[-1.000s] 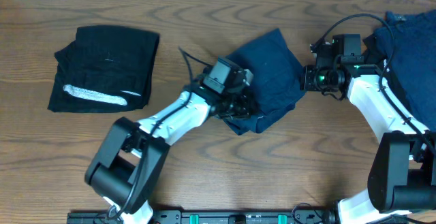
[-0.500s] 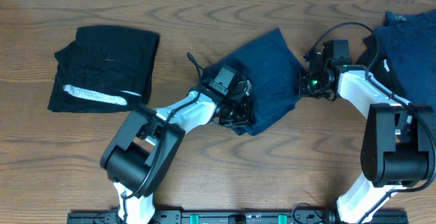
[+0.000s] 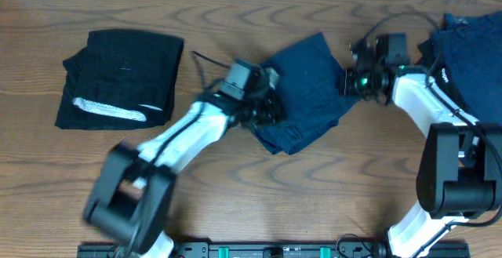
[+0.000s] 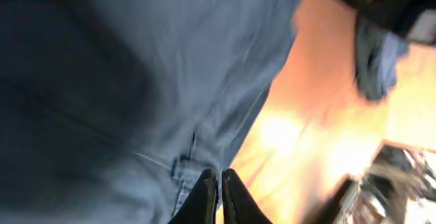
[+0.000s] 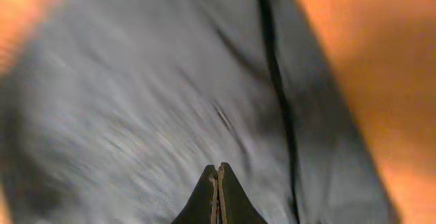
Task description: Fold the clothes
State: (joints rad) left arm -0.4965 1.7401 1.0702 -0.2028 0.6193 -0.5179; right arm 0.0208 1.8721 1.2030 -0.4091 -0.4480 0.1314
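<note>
A navy garment (image 3: 310, 93) lies partly folded in the middle of the table. My left gripper (image 3: 269, 114) is shut at its left edge. In the left wrist view its fingertips (image 4: 219, 176) are closed beside a hem of the navy cloth (image 4: 136, 81), with nothing seen between them. My right gripper (image 3: 343, 85) is shut at the garment's right corner. In the right wrist view its tips (image 5: 218, 169) rest over blurred navy cloth (image 5: 170, 94). A folded black garment (image 3: 125, 70) with a whitish-grey band (image 3: 110, 110) lies at the left.
A pile of navy clothes (image 3: 471, 54) lies at the far right, under the right arm. The wooden table (image 3: 259, 195) runs to a pale wall along the back edge. A dark rail lines the front edge.
My left arm has swung up and to the left along the navy garment's left edge. My right gripper has moved slightly up at the garment's right corner. The black garment has not moved.
</note>
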